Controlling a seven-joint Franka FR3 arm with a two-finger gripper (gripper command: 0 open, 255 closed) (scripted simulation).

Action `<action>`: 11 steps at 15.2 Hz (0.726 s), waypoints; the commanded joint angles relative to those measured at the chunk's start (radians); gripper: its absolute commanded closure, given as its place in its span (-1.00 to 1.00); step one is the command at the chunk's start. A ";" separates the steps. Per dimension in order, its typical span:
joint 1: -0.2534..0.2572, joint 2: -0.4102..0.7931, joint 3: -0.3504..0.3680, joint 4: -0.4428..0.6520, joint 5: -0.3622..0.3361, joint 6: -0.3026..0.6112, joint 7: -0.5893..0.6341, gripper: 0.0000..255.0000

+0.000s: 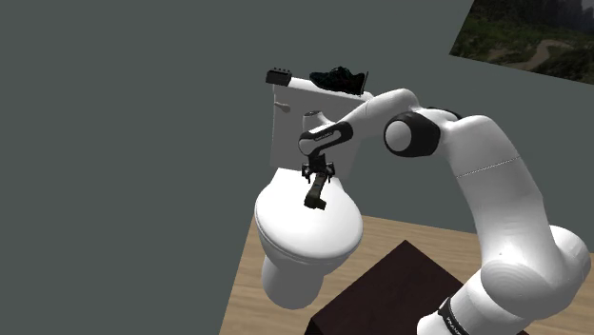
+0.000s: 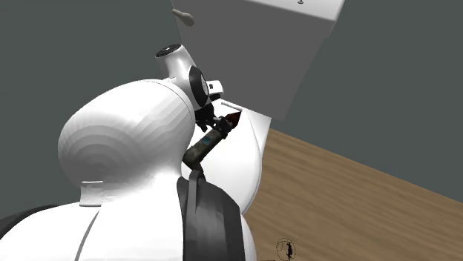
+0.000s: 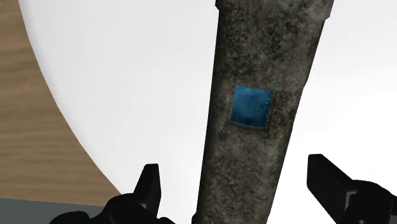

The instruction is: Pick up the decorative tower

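Item: decorative tower (image 1: 315,193), 1 piece, a slim mottled grey-brown shaft with 1 blue square (image 3: 252,107) on its side and a red tip (image 2: 236,117). Location: over the closed white toilet lid (image 1: 295,228), in front of the tank (image 1: 297,124); whether its lower end touches the lid cannot be told. Hand: 1 black gripper (image 1: 319,175), directly above the tower in the shoulder view and pointing down at the lid. State of hand: the 2 fingers (image 3: 150,186) stand apart with the shaft between them. The wrist view shows a strip of white lid on each side of the shaft, so nothing is clasped (straddled, not held). Axis: the tower's long axis runs across the gripper's own reach, leaning a little in the second exterior view, its broader part farther from the hand. Judgement: the hand looks placed for the grasp; the coming move calls for closing squarely across the shaft, then rising straight up. Clearance: open air above the lid. The tank, with 2 dark objects (image 1: 338,78) on top, stands behind the hand, and the grey wall (image 1: 124,143) behind that. The lid's curved edge lies to 1 side, with wooden floor (image 3: 38,127) beyond. Risk: a leaning, rounded shaft may twist as the fingers close, or topple and roll off the lid.
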 commanded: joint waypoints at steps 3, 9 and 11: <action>-0.001 0.043 -0.001 0.019 -0.001 0.023 0.007 -1.00; -0.001 0.050 -0.002 0.024 -0.001 0.026 0.007 1.00; -0.001 0.050 -0.002 0.024 -0.001 0.026 0.008 1.00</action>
